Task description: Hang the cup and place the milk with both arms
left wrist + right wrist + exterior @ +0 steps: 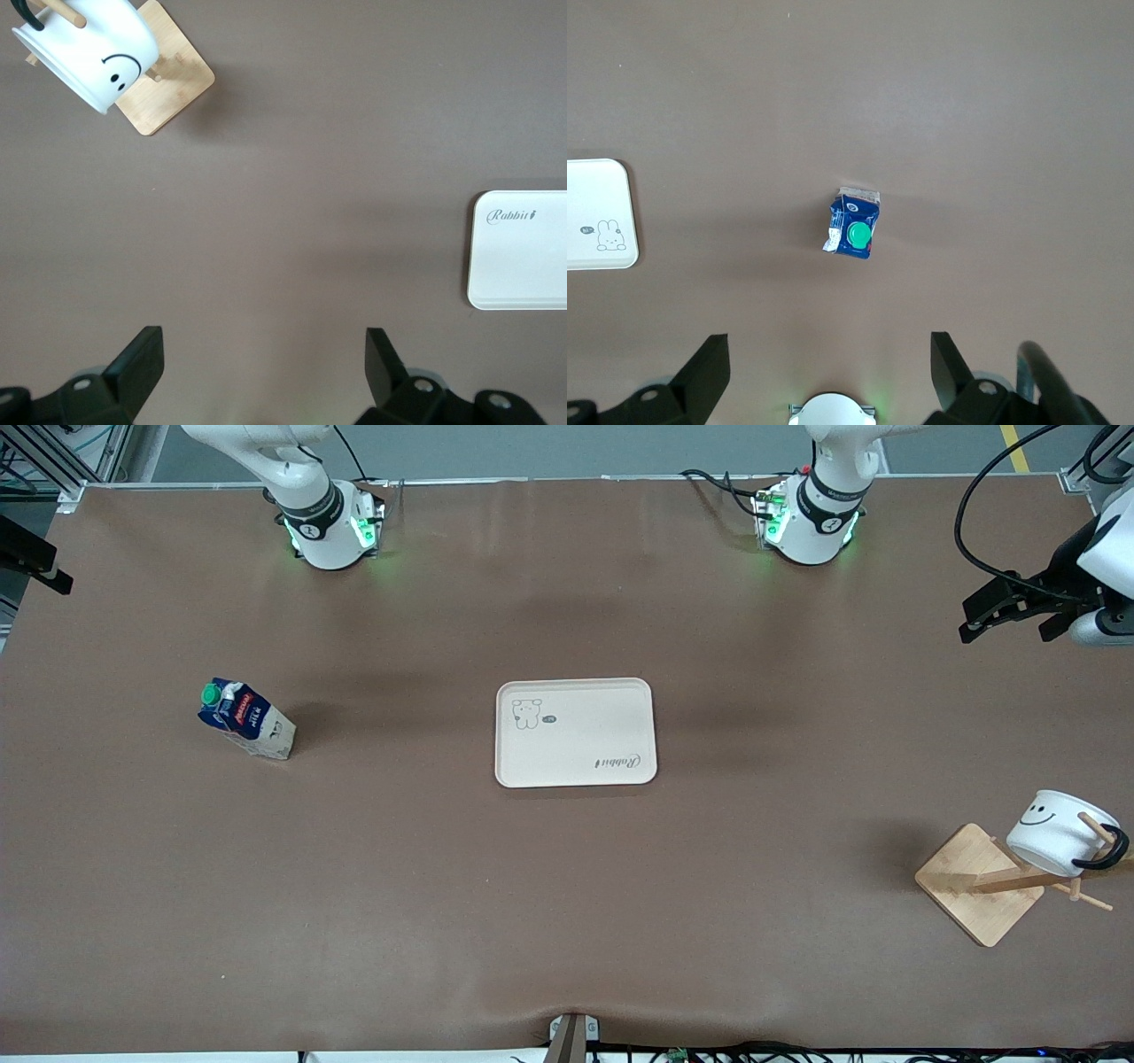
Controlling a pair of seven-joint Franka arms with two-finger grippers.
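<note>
Cup [1054,842] hangs on rack [979,881]; right gripper [824,376], fingers apart like left gripper [261,376], should descend squarely over milk [245,720], tray's [576,775] 9 o'clock

Cup [1057,832] hung; milk [246,719] upright.

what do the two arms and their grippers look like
Both arms are white and jointed, with black bands, on round bases lit green: the right arm and the left arm. Black cables trail by the left one. The left gripper and right gripper are black, each with two blunt wedge-shaped fingers.
</note>
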